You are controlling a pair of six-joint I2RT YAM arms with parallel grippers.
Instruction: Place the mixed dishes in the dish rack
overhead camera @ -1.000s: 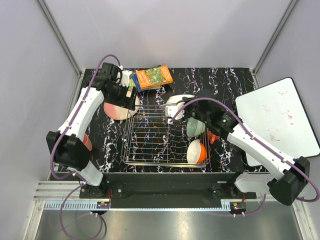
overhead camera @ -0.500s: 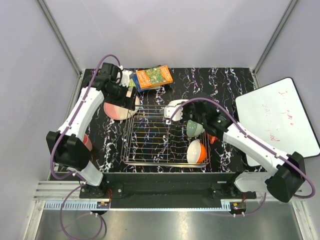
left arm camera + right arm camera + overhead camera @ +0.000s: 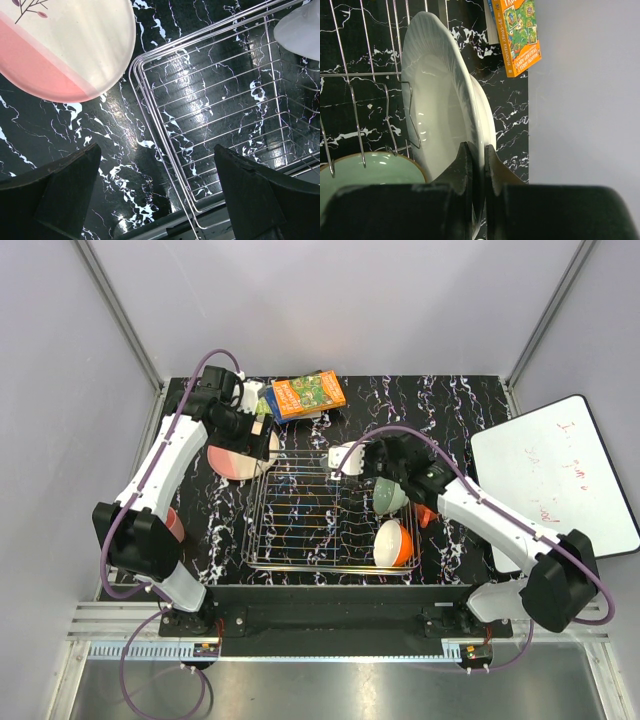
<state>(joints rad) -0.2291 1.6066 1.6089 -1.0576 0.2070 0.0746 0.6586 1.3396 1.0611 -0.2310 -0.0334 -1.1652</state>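
Swung toward nine o'clock, my right pincer (image 3: 476,155) held the white plate (image 3: 440,100) clamped on edge, dish rack (image 3: 300,530) at seven.

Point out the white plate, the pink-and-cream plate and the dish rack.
white plate (image 3: 445,100), right wrist view, inner face.
pink-and-cream plate (image 3: 65,45), left wrist view, cream part.
dish rack (image 3: 150,122), left wrist view, rim wire.

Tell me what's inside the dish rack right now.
Inside the dish rack: a pale green bowl and an orange bowl on the right side. The right tool holds a white plate on edge at the far rim. The arm covers that corner's floor.
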